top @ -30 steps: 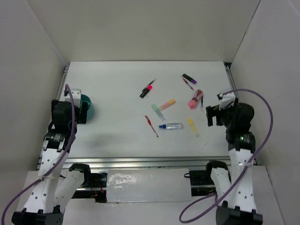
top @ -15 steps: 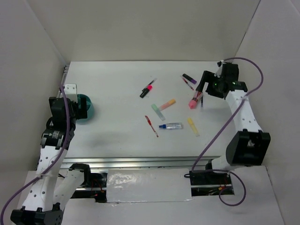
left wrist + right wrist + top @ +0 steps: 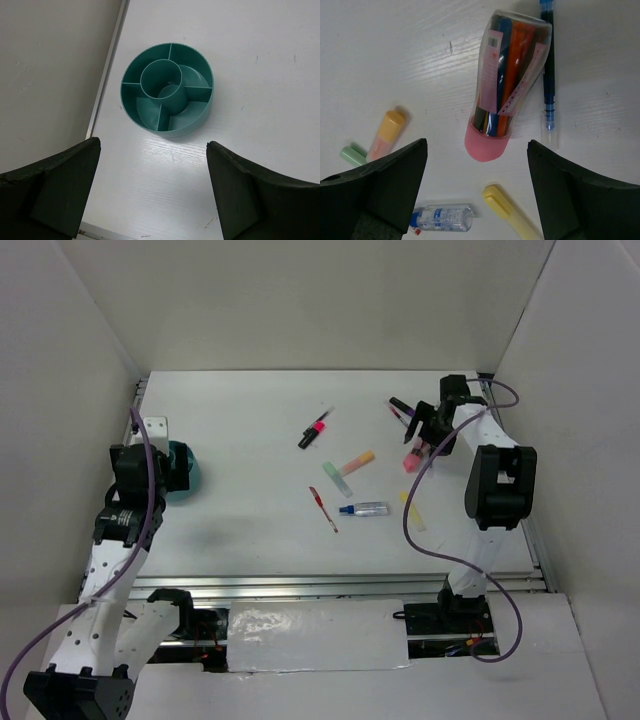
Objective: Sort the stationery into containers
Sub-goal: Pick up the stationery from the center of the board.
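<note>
hovering over the pink-capped pen tube (image 3: 507,75) on the worktop (image 3: 395,50), the right end effector (image 3: 476,192) is spread astride it; next it should descend and pinch. the left end effector (image 3: 152,192), spread, hangs above the teal cup (image 3: 197,117).

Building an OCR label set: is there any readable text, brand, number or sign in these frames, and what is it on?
No text is legible in any view.
On the clear pen case: pink strips with small marks, too blurred to read.
On the small clear bottle: blue print, too small to read.
On the teal cup: no marking seen.
</note>
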